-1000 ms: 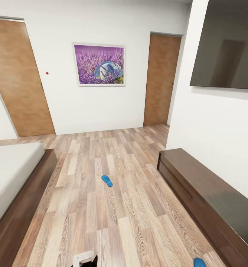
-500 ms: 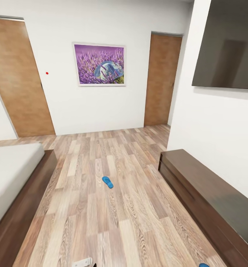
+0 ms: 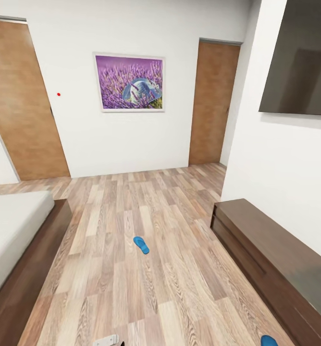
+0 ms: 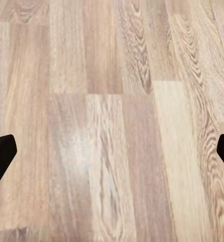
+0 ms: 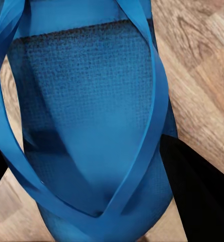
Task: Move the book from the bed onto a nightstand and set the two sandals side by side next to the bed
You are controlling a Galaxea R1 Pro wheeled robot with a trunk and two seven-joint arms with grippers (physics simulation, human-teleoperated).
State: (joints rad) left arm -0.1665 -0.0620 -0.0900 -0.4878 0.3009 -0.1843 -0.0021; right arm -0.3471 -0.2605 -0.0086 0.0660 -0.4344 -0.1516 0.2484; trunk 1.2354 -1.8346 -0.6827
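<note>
Here, from my head camera, I look down the bedroom: white walls, a wood-plank floor, and two brown doors, one at the left and one further right. Between them hangs a framed picture of purple flowers. A dark screen is mounted on the wall at the right, and below it runs a long low dark cabinet. The bed lies at the left, its pale mattress set in a dark wood frame. One blue sandal lies flat on the open floor, between the bed and the long cabinet and well apart from both. The tip of a second blue sandal shows at the bottom edge, near the end of the cabinet. A small white part of my own body pokes in at the bottom edge.

From my left wrist, I see bare floor planks below me. My left end effector is spread wide, its dark fingertips at the two sides of the picture with nothing between them.

From my right wrist, the second sandal's textured blue sole and straps are pressed up close against the camera. My right end effector has hold of this sandal, with a dark finger against its side.
</note>
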